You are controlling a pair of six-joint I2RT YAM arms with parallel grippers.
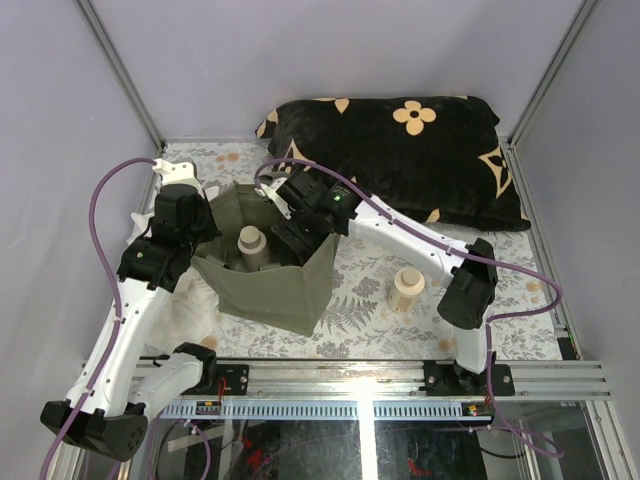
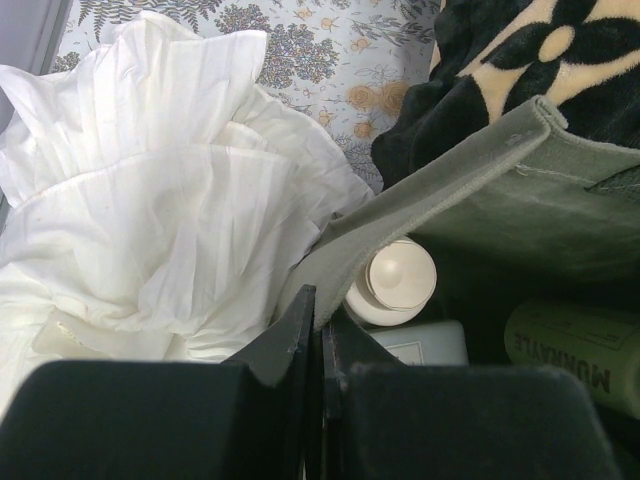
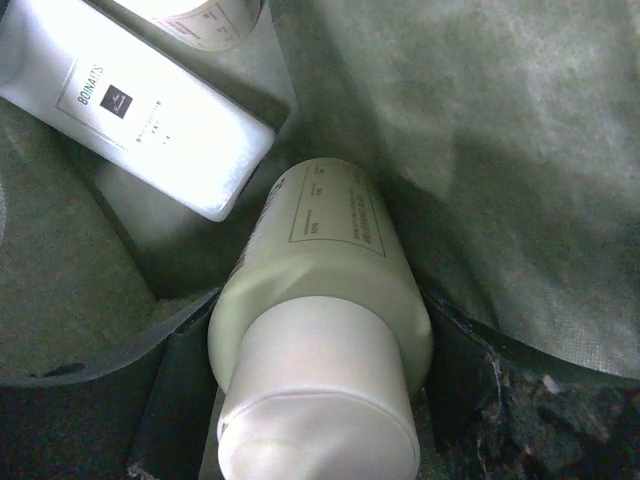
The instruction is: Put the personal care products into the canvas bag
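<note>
The olive-green canvas bag (image 1: 275, 285) stands open at the centre left. My left gripper (image 2: 318, 312) is shut on its left rim (image 2: 440, 170), pinching the fabric. My right gripper (image 3: 320, 390) reaches down into the bag's mouth and is open around a pale beige bottle (image 3: 325, 270), its cap towards the camera and its dark fingers (image 3: 175, 400) on either side. Another beige bottle (image 1: 250, 246) stands upright inside the bag, its round cap (image 2: 400, 275) just under the held rim. A third one (image 1: 407, 288) stands on the table, right of the bag.
A white flat tube (image 3: 140, 110) and a green bottle (image 2: 575, 350) also lie inside the bag. Crumpled white cloth (image 2: 150, 200) sits left of the bag. A black cushion with tan flower marks (image 1: 400, 160) fills the back of the floral table.
</note>
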